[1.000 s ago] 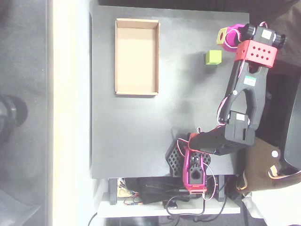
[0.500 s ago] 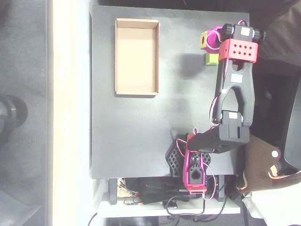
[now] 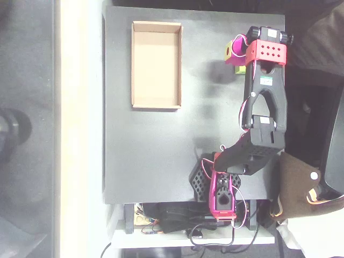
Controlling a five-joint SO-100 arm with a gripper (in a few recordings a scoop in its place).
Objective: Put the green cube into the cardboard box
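The tan cardboard box (image 3: pixel 156 64) lies open on the black table at the upper left in the overhead view, with nothing inside. My magenta gripper (image 3: pixel 235 54) hangs at the upper right, right over the green cube (image 3: pixel 241 69). Only a lime-green sliver of the cube peeks out at the gripper's lower edge, beside the red wrist block (image 3: pixel 267 52). The fingers point down and away from the camera, part open, but whether they are touching the cube cannot be told. The box sits roughly a hundred pixels left of the gripper.
The black table (image 3: pixel 161 161) has bare surface between box and arm. The arm's base (image 3: pixel 221 188) with cables stands at the table's front edge. A pale strip runs along the table's left side. A brown object (image 3: pixel 298 183) lies off the right edge.
The arm has swung left and its gripper head has moved over the green cube, which stood in plain view a second ago and is now mostly covered. The box has not moved.
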